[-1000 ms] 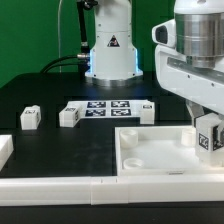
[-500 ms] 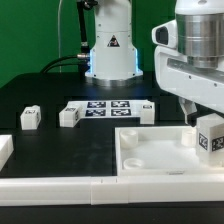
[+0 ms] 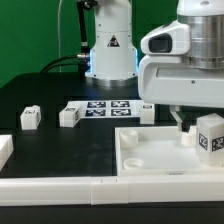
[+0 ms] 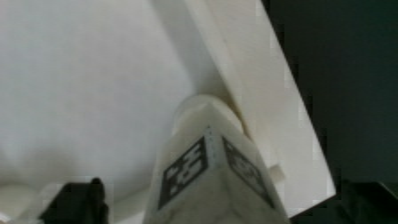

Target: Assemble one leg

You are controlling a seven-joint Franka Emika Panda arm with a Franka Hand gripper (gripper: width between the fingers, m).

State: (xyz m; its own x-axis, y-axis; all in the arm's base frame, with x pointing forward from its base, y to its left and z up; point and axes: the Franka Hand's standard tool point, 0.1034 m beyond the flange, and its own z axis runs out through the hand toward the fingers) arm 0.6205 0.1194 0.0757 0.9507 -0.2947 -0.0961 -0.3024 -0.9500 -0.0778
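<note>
The leg (image 3: pixel 210 136), a small white block with a black-and-white tag, stands in the large white panel (image 3: pixel 150 158) at its corner on the exterior view's right. My gripper (image 3: pixel 193 118) hangs over it, with one dark finger (image 3: pixel 180 120) beside the leg. In the wrist view the leg (image 4: pixel 217 160) sits between the two dark fingertips (image 4: pixel 75 203), with a gap on each side. The gripper (image 4: pixel 222 208) is open. Three more legs lie on the black table: two on the exterior view's left (image 3: pixel 30 117) (image 3: pixel 69 115) and one by the panel (image 3: pixel 146 110).
The marker board (image 3: pixel 108 106) lies behind the panel. The robot base (image 3: pixel 108 50) stands at the back. A white block (image 3: pixel 4 150) sits at the exterior view's left edge. A long white ledge (image 3: pixel 90 186) runs along the front.
The hand has turned. The leg has stayed in the panel's corner.
</note>
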